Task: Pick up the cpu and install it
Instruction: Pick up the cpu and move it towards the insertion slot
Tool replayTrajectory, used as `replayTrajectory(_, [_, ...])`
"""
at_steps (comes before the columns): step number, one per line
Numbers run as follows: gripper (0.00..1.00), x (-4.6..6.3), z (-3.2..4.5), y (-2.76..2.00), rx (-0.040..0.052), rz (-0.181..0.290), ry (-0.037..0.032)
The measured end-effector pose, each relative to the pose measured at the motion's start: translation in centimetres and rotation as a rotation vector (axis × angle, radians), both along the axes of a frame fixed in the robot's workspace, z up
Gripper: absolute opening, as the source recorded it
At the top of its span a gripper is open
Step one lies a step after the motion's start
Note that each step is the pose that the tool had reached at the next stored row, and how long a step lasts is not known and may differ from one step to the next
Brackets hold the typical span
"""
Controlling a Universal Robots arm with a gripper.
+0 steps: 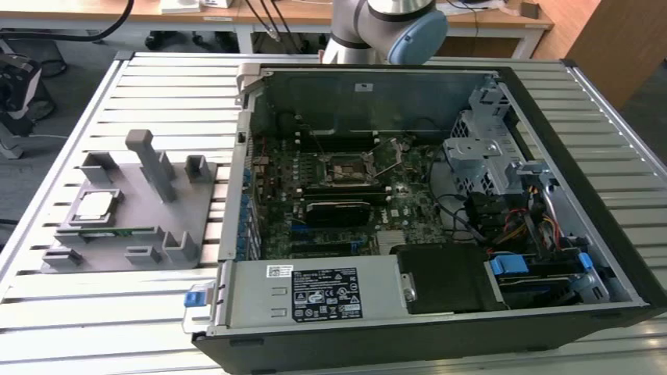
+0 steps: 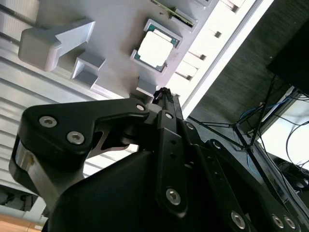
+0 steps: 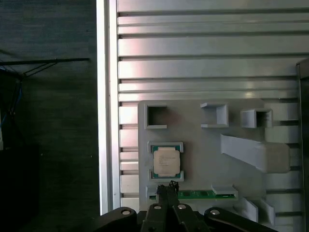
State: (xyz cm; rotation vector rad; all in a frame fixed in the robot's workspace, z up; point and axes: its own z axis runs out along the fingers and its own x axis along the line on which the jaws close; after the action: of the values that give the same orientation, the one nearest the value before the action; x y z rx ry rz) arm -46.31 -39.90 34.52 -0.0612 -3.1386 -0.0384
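You have the fingers [image 3: 165, 192] pressed together with nothing between them. In both wrist views their tips hang over the grey holder [image 3: 203, 145], near the cpu [image 3: 167, 161] but clear of it. The cpu lies flat in its square recess, silver top up, with the green memory stick [image 3: 198, 194] slotted just beside it. In the exterior view the holder rests on the slatted surface [image 1: 136, 301], at that view's left of the open computer case [image 1: 438, 312].
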Motion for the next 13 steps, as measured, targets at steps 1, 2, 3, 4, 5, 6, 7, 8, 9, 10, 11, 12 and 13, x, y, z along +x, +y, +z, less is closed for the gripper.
replayTrajectory(1, [0.11, 0.01, -0.11, 0.00, -0.0020, 0.000, -0.0001])
replayTrajectory(2, [0.11, 0.01, -0.14, 0.00, -0.0033, 0.000, 0.0001])
replayTrajectory(3, [0.11, 0.01, -0.15, 0.00, -0.0048, 0.000, 0.0002])
replayTrajectory(4, [0.11, 0.00, -0.17, 0.00, -0.0056, 0.000, 0.0001])
replayTrajectory(5, [0.11, 0.00, -0.18, -0.01, -0.0058, 0.000, 0.0001])
replayTrajectory(6, [0.17, 0.00, -0.22, -0.03, -0.0059, 0.000, -0.0010])
replayTrajectory(7, [0.17, 0.00, -0.32, -0.03, -0.0057, 0.000, -0.0016])
replayTrajectory(8, [0.23, 0.01, -0.46, -0.04, -0.0050, 0.000, -0.0015])
replayTrajectory(9, [0.29, 0.01, -0.57, -0.06, -0.0012, -0.001, -0.0013])
replayTrajectory(10, [0.35, 0.00, -0.65, -0.06, 0.0035, -0.002, -0.0013])
replayTrajectory(11, [0.35, 0.00, -0.72, -0.06, 0.0105, -0.004, -0.0011])
replayTrajectory(12, [0.41, 0.00, -0.82, -0.07, 0.0161, -0.005, -0.0014])
replayTrajectory(13, [0.41, 0.01, -1.00, -0.10, 0.0178, -0.005, -0.0016])
